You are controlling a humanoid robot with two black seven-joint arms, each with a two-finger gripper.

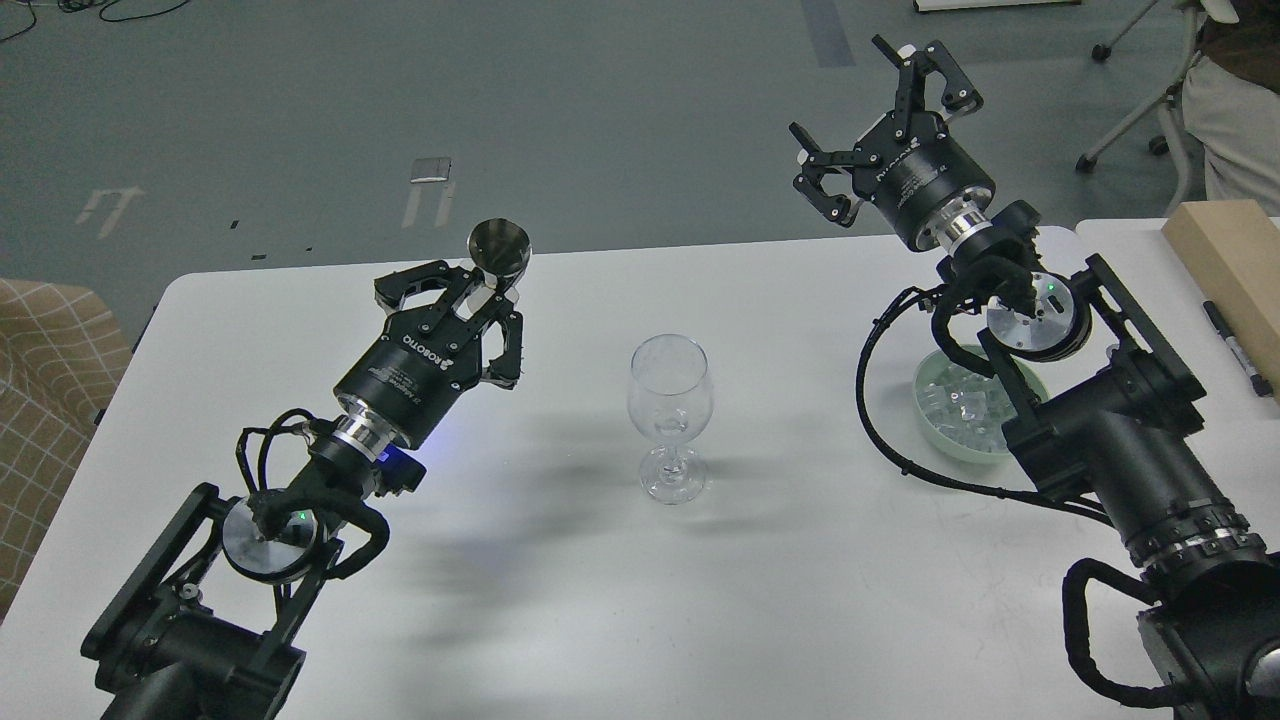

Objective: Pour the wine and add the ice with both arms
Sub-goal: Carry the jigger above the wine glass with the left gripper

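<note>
Gripping a small silver metal measuring cup by its lower part, the left black gripper sits at about nine o'clock from the table's centre, its fingers closed around the cup so the open mouth faces up and away. Held upright like that, the cup looks ready to carry liquid across without spilling, though whether anything is in it cannot be told from here. The left arm reaches in from seven o'clock, leaving open table between the cup and the glass.

At the centre stands the clear stemmed wine glass, upright on the white tabletop and empty as far as can be seen. Its place midway between both arms probably lets either one reach it.

At three o'clock from the glass, a pale green round bowl holds the ice, a heap of small clear cubes, partly hidden under the right arm's wrist. The right black gripper is raised beyond the bowl at about one o'clock, fingers spread wide and holding nothing, pointing up and away from the table; that lifted pose keeps it clear of the bowl.

At the far right edge lie a tan wooden block and a black marker pen, apart from the work.
</note>
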